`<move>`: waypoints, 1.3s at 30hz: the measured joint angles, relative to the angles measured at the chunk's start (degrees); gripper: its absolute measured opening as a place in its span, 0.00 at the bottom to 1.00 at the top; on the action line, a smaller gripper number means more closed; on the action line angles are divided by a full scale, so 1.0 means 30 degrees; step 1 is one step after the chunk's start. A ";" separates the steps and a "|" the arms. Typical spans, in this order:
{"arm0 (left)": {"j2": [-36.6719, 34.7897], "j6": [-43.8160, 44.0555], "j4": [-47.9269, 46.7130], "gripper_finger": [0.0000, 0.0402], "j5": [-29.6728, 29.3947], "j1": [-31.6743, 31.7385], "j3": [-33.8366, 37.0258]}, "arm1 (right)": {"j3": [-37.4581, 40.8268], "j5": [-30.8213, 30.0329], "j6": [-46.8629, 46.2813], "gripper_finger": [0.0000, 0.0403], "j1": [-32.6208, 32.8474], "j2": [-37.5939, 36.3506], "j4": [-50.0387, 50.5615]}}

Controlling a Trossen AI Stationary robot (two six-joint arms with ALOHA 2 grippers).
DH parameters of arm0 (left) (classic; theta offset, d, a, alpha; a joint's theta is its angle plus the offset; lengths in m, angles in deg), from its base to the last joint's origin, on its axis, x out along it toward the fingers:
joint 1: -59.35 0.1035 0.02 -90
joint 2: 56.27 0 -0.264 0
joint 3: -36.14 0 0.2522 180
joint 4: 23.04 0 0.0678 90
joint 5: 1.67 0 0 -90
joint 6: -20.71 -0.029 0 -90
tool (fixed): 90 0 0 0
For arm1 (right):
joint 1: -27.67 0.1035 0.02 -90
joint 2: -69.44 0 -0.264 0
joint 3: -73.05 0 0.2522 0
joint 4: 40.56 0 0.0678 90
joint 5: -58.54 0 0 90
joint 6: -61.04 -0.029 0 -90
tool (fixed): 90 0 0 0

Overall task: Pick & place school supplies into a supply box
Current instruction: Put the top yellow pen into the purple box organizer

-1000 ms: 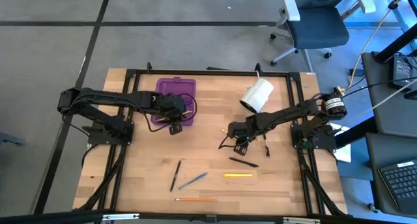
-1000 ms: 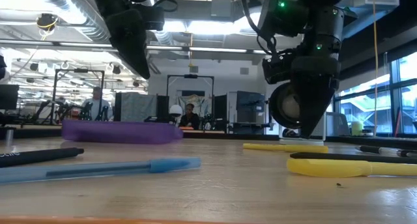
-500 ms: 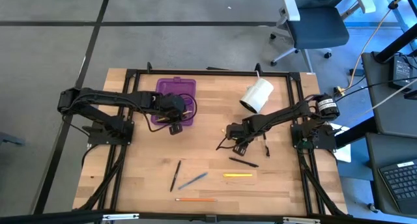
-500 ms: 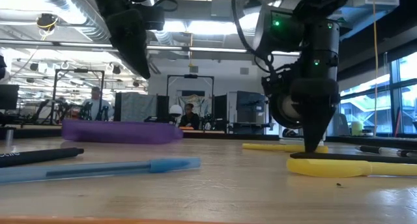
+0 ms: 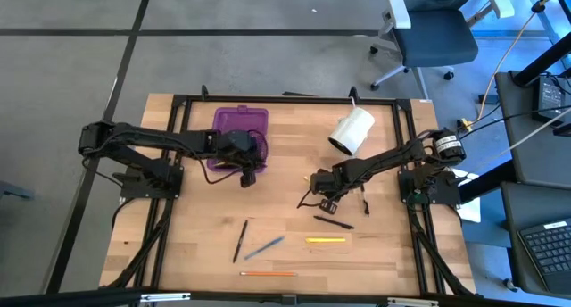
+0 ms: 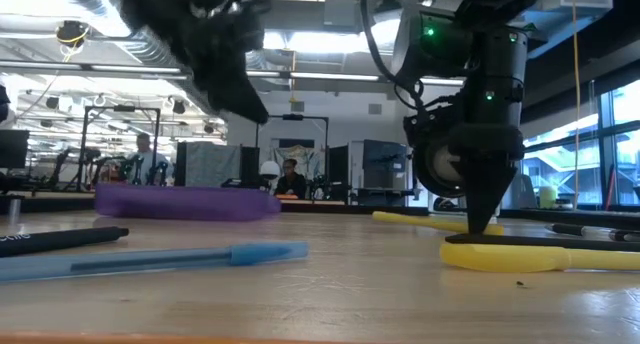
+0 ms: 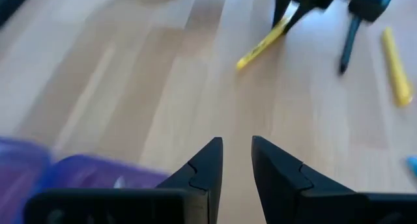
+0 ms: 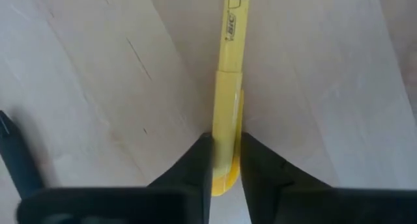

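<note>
Right gripper [image 8: 225, 160]: was found pressed down on the table, a bit toward 3 o'clock of the middle; fingers [image 8: 195, 164] were clamped snug on the yellow pen [image 8: 229, 100], which was seen sticking out past the tips. In the low view the gripper [image 6: 480, 222] was pointed straight down with the pen's far end tipped up a little.

Left gripper [image 7: 236, 157]: was held over the table just off the purple case's 4 o'clock corner; fingers [image 7: 203, 167] were kept to a narrow gap, nothing gripped.

Supply box [image 5: 240, 139]: purple translucent case, was sat at about 11 o'clock on the table, partly covered by the left arm.

White roll [image 5: 351, 131]: was left at about 1 o'clock, well apart from the case.

Loose supplies at 6 o'clock: black pen [image 5: 241, 239], blue pen [image 5: 265, 247], yellow highlighter [image 5: 326, 240] and orange pencil [image 5: 268, 274] were all laid flat, apart from each other.

Another black pen [image 5: 334, 222]: was laid just on the 6 o'clock side of the right gripper.

Table [image 5: 196, 227]: light wood planks inside a black frame.
</note>
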 joint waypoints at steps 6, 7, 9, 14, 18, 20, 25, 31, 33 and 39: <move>0.0015 0.0539 1.1027 0.19 0.3154 0.1007 0.5261 | 0.0000 -0.0703 0.0428 0.16 -0.0032 -0.0340 -0.1226; 0.0015 0.0597 1.3067 0.19 0.3635 0.1093 0.6062 | 0.0000 -0.0772 0.0611 0.16 -0.0066 -0.0505 -0.1745; 0.0015 0.0706 1.7010 0.19 0.4694 0.1183 0.7439 | -0.0007 -0.0845 0.1301 0.16 -0.0040 -0.0712 -0.3282; 0.0007 0.1325 2.3144 0.22 0.6050 0.0994 0.9227 | -0.0029 -0.0724 0.2926 0.17 -0.0029 -0.1008 -0.7484; 0.0049 0.1389 2.3203 0.28 0.5927 0.0884 0.9366 | -0.0030 -0.2299 0.4008 0.17 -0.0201 -0.1005 -1.0578; 0.0146 0.1403 2.3166 0.31 0.5747 0.0861 0.9366 | -0.0044 -0.3533 0.4461 0.17 -0.0364 -0.1005 -1.1617; 0.0146 0.2217 2.2658 0.37 0.5251 0.0855 0.9366 | -0.0048 -0.4587 0.5504 0.17 -0.0835 -0.1158 -1.3522; 0.0153 0.2242 2.1464 0.39 0.1853 0.0863 0.9351 | -0.0051 -0.4076 0.6916 0.17 -0.0773 -0.1275 -1.6091; 0.0153 0.2038 2.1516 0.38 0.1662 0.0863 0.9351 | -0.0055 -0.3443 0.7024 0.18 -0.0772 -0.1275 -1.7034; 0.0153 0.1986 2.2673 0.38 0.2087 0.0608 0.9351 | -0.0058 -0.3012 0.7442 0.18 -0.0772 -0.1275 -1.8580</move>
